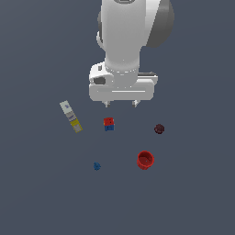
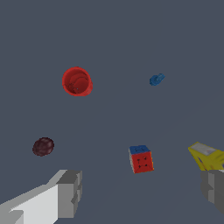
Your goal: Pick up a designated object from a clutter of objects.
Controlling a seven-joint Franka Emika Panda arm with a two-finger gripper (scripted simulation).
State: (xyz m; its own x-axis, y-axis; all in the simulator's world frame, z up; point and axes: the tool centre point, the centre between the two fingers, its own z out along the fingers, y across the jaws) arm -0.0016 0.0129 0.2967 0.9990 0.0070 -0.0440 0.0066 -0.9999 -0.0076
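The parallel gripper [image 1: 121,103] hangs above the dark grey counter [image 1: 41,193] with its fingers spread wide apart and nothing between them. In the wrist view both fingertips [image 2: 70,192] frame bare surface.

The designated object, a long narrow rectangular box [image 1: 70,116], white-grey at one end and yellow at the other, lies flat toward the exterior view's left edge of the counter, well apart from the gripper. Only its yellow end shows in the wrist view [image 2: 206,156], partly behind one finger.

The other items are scattered:
- small red-and-blue cube [image 1: 109,124], nearest to the gripper, between the box and the rest
- dark maroon round piece [image 1: 159,129], toward the exterior view's right edge
- red open cup [image 1: 145,160], nearer the bottom edge of the exterior view
- tiny blue piece [image 1: 97,166], also nearer that bottom edge

Recommended procedure for the approach step:
1. Translate the gripper toward the box at the present height, so the cube is not disturbed.
2. Centre over the midpoint of the box.
3. Rotate the wrist so the fingers close across the narrow width, not along the length.
4. Descend vertically; an off-centre grip is likely to let the long box tilt.
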